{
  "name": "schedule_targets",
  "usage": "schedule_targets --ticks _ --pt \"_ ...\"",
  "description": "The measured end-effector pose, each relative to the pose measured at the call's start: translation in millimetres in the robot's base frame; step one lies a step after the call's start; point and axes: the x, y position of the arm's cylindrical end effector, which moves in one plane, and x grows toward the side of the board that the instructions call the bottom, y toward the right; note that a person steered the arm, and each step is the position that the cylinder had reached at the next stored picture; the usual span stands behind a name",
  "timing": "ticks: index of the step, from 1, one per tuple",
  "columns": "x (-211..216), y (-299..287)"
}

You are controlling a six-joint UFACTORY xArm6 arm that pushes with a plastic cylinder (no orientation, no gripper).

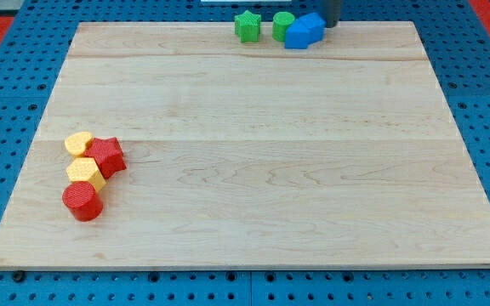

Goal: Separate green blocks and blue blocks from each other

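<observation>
A green star block (247,26) sits near the top edge of the wooden board (245,153). Right of it a green cylinder (282,25) touches a blue block (304,31) with an angular, house-like shape. My tip (331,23) is at the view's top, just right of the blue block and touching or almost touching it; only the rod's lower end shows. A second blue block may hide behind the first; I cannot tell.
At the board's lower left lies a cluster: a yellow block (78,143), a red star-like block (107,156), a yellow block (85,172) and a red cylinder (82,202). Blue pegboard (7,93) surrounds the board.
</observation>
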Motion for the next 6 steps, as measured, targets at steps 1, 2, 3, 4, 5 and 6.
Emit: schedule_targets --ticks 1,2,3,4,5,6 --pt "0.3 -59.5" --pt "0.3 -119.0" --pt "0.3 -125.6" --pt "13.3 -173.7" --pt "61.5 -211.0" --pt "70.9 -295.8"
